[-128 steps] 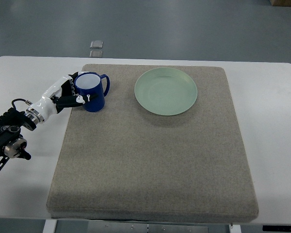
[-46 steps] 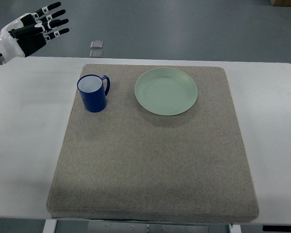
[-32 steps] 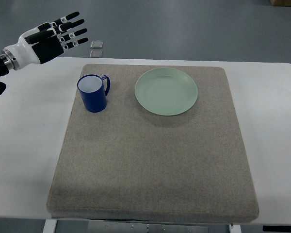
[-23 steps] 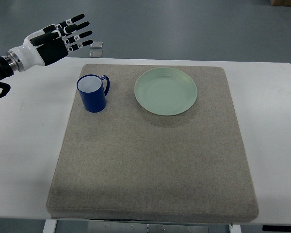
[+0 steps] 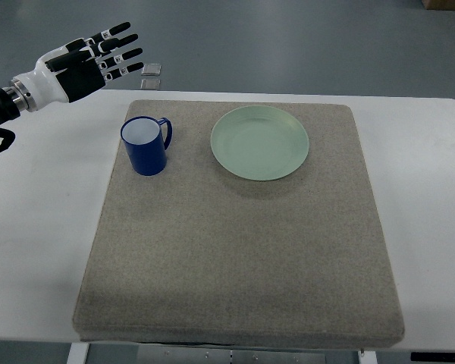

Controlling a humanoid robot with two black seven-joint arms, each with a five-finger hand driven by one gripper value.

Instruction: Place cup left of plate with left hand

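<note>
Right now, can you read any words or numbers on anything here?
No words or numbers can be read.
Left hand: small white tags on the fingers, too small to read.
Blue cup: no print.
Green plate: no print.
Two small squares on the floor: too small to tell.

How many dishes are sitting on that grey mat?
2. A blue cup stands upright near the mat's far left corner, and a green plate lies to its right, apart from it. Nothing seems hidden.
</note>
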